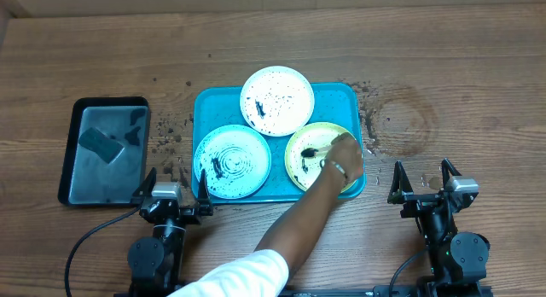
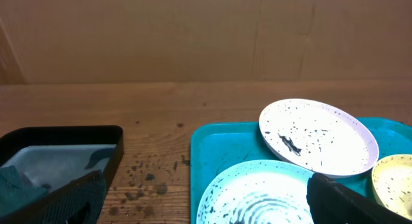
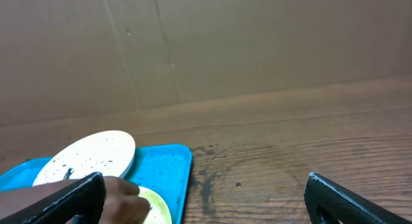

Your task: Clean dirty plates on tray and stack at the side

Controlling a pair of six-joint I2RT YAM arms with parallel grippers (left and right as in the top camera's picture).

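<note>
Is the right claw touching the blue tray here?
Apart. The overhead view shows a strip of table between the open right claw and the right edge of the tray.

Found the tray [image 1: 337, 105], a large teal-blue rectangle with rounded corners and a raised rim, lying flat with its long sides running left to right. Noted in it the white-rimmed plate [image 1: 276, 101] at the far middle, reaching out over the far rim, the light-teal plate [image 1: 232, 161] at the near left and the lime-green plate [image 1: 303, 169] at the near right. Found all three small, round, unstacked and side by side, pale centres speckled with dark dirt.
</note>
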